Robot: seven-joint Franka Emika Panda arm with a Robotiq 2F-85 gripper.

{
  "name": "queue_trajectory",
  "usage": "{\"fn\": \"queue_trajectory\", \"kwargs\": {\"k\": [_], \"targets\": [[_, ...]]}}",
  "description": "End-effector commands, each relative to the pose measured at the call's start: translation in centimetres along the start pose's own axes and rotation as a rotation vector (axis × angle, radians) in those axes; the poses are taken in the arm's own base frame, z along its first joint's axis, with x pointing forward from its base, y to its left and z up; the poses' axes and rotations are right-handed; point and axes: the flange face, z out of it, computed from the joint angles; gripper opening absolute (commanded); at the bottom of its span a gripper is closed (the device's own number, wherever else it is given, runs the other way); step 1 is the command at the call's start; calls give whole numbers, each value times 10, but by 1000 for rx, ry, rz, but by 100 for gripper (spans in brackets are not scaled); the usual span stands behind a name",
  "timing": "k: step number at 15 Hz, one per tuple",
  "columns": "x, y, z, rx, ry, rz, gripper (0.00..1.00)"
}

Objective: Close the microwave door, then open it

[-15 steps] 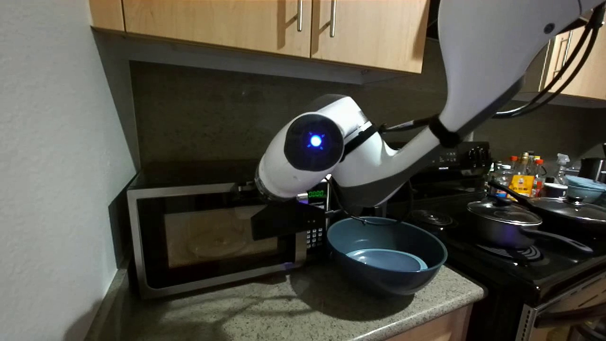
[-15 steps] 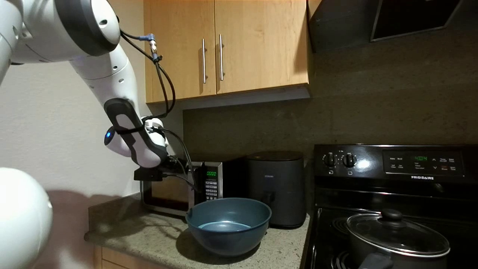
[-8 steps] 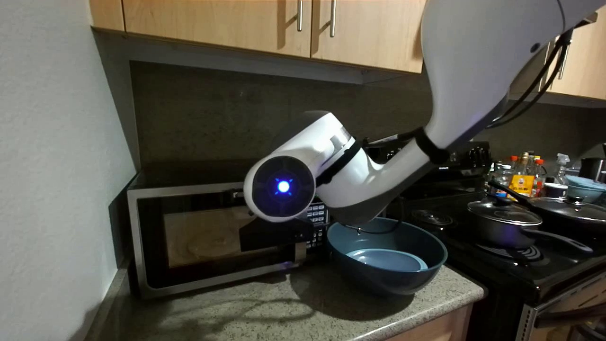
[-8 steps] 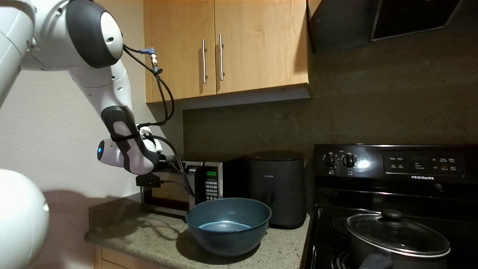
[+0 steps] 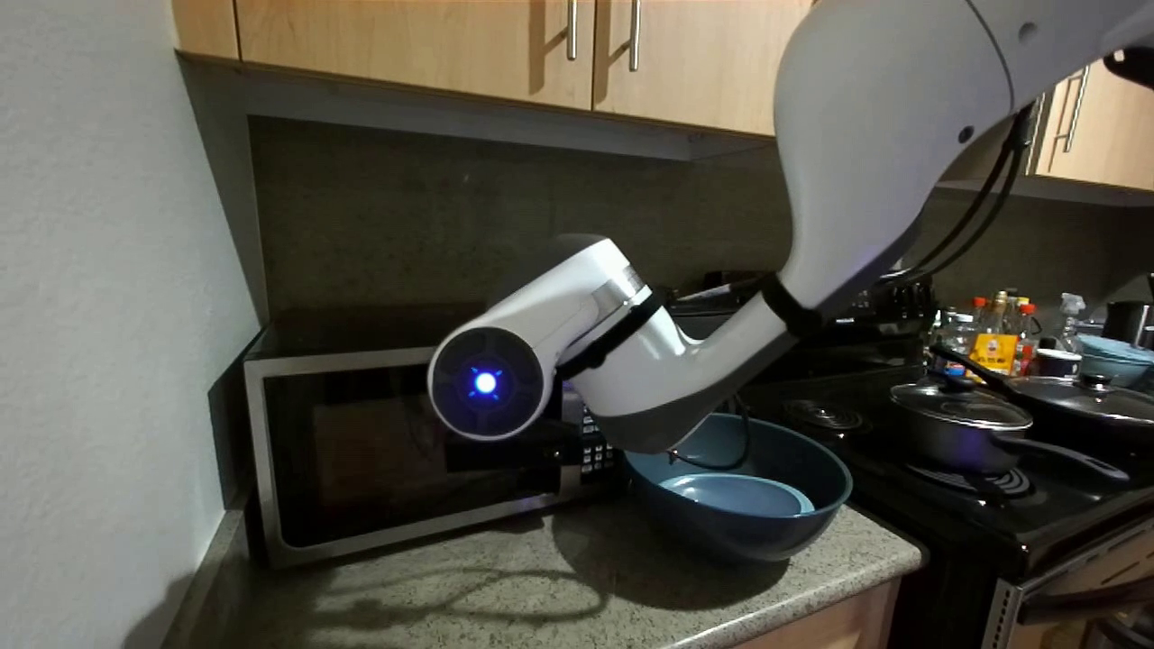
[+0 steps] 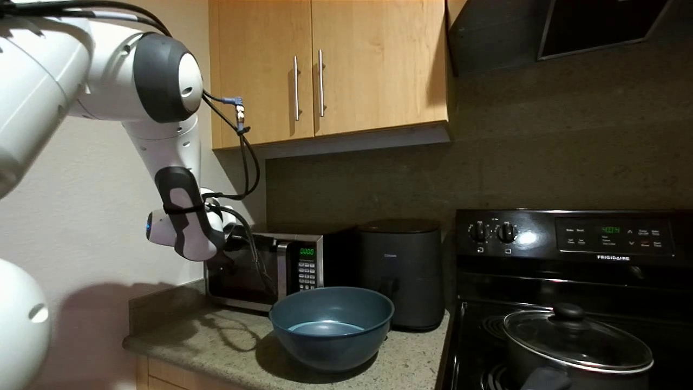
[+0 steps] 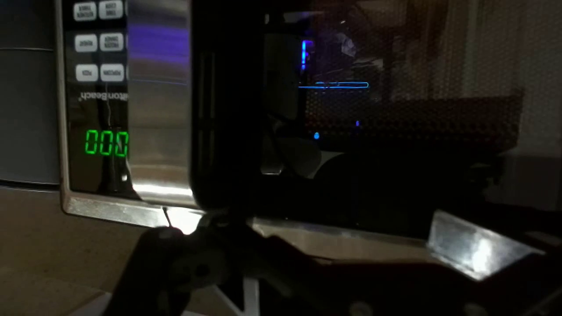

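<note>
At left in both exterior views, the door (image 5: 379, 460), seemingly flush with the microwave (image 6: 306, 271), apparently closed and thus due for opening. Next, the end effector (image 7: 333, 230): well spread, holding nothing, one side beside the handle (image 7: 160, 123) (touching or not, hard to tell), probably for pulling. Rightward, on the countertop (image 6: 411, 355), the bowl (image 6: 331, 352), perhaps to spare the door's swing.

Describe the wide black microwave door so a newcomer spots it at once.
Under the light wooden wall cabinets, on the speckled grey countertop, sits the boxy silver-and-black microwave. Its wide black door spans most of the front. Unlike the narrow black control panel beside it, with its white buttons and glowing green digits, the door has one large dark window.
</note>
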Motion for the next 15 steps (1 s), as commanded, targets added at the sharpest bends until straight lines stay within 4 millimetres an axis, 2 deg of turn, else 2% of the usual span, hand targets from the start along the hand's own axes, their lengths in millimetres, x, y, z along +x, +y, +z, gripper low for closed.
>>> {"fn": "queue_trajectory", "kwargs": {"k": [1,2,3,6,11,15], "targets": [[17,5,25,-80,-6,43,100],[17,3,18,-72,-39,39,100],[2,-4,-1,-26,-27,33,100],[2,-6,-4,-23,-34,36,100],[22,10,-39,-4,-155,-62,100],[38,39,-64,-60,-318,-160,100]]}}
